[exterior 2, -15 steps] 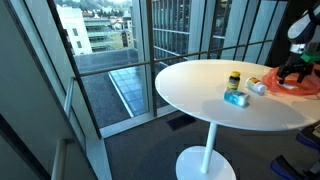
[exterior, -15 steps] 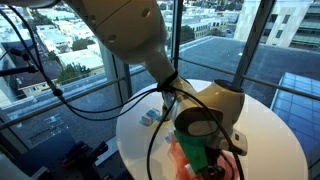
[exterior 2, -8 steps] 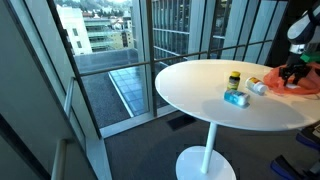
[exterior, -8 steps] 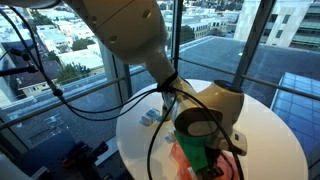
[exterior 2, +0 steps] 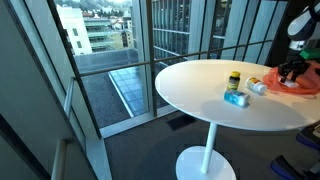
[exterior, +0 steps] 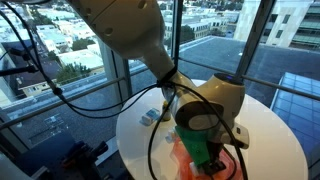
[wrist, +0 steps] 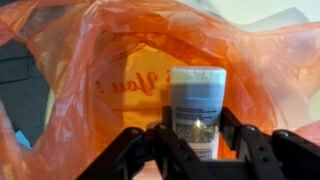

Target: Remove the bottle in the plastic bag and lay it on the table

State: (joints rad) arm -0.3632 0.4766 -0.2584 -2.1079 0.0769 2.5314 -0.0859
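Inside the bag (wrist: 90, 60), pincer (wrist: 196, 132) straddles the bottle (wrist: 198, 95), clamped; grip firm, pull straight out.

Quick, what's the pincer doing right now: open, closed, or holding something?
The pincer: its fingers sit on either side of the bottle inside the plastic bag; they clamp it.

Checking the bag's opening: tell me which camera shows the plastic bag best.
Wrist view: the plastic bag fills it, mouth open. In an exterior view the arm hides most; in an exterior view it is small, at the edge.
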